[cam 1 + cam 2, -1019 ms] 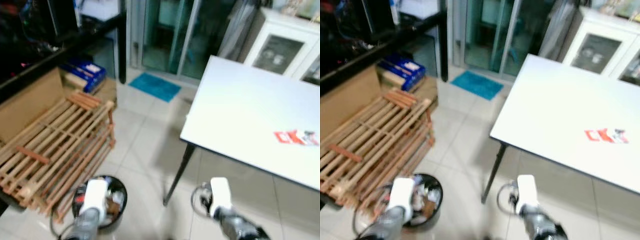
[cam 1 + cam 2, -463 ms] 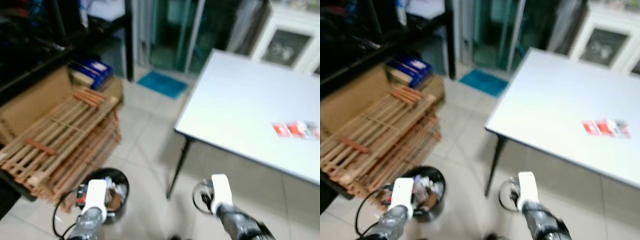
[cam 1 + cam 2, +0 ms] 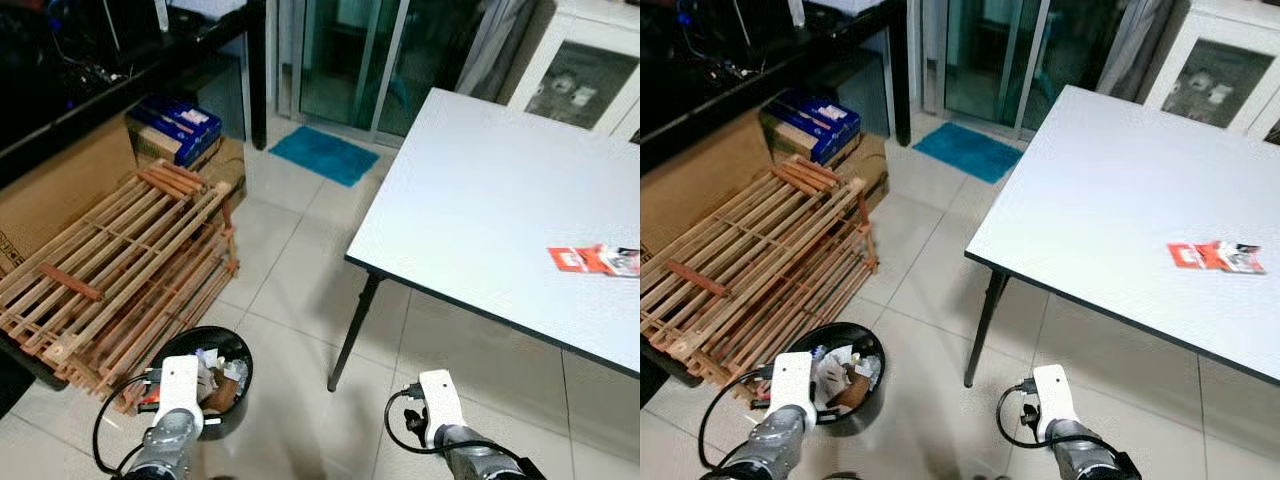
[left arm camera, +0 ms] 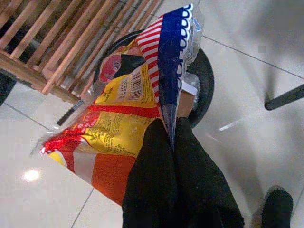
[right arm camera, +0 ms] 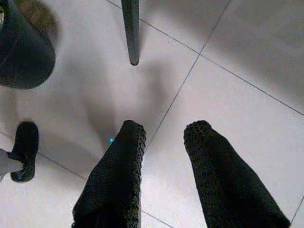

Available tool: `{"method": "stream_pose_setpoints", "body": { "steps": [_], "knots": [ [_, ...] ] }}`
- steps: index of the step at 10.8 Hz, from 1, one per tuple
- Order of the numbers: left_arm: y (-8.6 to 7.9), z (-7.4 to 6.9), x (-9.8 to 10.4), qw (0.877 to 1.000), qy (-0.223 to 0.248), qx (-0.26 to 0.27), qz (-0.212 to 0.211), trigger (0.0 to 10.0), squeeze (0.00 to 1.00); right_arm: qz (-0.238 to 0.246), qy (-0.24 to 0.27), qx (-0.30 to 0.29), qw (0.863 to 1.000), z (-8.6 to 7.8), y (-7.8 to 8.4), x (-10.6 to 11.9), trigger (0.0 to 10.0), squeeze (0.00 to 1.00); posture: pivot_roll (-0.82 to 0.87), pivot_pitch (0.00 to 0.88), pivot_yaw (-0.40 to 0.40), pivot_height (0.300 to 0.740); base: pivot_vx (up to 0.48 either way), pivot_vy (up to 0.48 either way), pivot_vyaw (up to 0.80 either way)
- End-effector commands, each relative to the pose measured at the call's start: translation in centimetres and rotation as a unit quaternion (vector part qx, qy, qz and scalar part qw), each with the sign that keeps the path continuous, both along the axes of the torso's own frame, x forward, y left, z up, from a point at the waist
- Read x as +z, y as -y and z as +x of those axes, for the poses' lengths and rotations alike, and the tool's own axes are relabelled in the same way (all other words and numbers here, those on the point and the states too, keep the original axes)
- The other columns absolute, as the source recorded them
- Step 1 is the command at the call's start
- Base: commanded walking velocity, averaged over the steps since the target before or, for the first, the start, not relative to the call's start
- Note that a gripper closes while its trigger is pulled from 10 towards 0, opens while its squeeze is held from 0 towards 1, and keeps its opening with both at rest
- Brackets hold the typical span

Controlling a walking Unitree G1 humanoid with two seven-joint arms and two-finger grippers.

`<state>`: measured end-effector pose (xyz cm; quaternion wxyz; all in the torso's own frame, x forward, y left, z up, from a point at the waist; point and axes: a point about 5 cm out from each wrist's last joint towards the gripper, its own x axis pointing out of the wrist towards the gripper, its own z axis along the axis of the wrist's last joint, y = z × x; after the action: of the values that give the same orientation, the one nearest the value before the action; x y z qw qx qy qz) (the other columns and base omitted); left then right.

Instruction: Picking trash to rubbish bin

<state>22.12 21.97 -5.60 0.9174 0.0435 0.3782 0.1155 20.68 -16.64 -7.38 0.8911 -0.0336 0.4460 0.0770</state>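
Your left gripper [image 4: 172, 142] is pinching a light, crinkly, slippery snack wrapper [image 4: 128, 102] by one edge over the rubbish bin [image 3: 222, 350] on the floor, fingers closed tight, while the right gripper's [image 5: 164, 137] fingers are hanging apart, empty.

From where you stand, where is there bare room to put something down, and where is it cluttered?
The white table is mostly bare; a red wrapper lies near its right side. The tiled floor between the table leg and the wooden rack is open. It is crowded to the left: the rack, cardboard boxes and the full black bin, above which the left gripper holds a snack bag.
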Motion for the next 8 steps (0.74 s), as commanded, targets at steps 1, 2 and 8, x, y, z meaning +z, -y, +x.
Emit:
{"method": "stream_pose_setpoints", "body": {
  "steps": [1,2,8],
  "knots": [
    [0.11,0.19,0.09,1.000,0.001,0.009,0.001,10.0,0.00,-0.006,-0.010,-0.004,1.000,-0.33,0.54,-0.16,10.0,0.00,0.06,0.069,-0.108,0.740,0.000,0.000,0.00],
    [0.06,0.25,0.13,1.000,0.002,0.011,0.001,10.0,0.00,-0.007,-0.009,-0.004,1.000,-0.31,0.54,-0.15,10.0,0.00,0.06,0.069,-0.108,0.740,0.000,0.000,0.00],
    [0.25,0.26,0.07,1.000,-0.001,0.010,-0.003,10.0,0.00,-0.004,-0.007,0.000,1.000,-0.12,0.18,-0.07,10.0,0.00,0.06,0.069,-0.109,0.740,0.000,0.000,0.00]
  ]
}}
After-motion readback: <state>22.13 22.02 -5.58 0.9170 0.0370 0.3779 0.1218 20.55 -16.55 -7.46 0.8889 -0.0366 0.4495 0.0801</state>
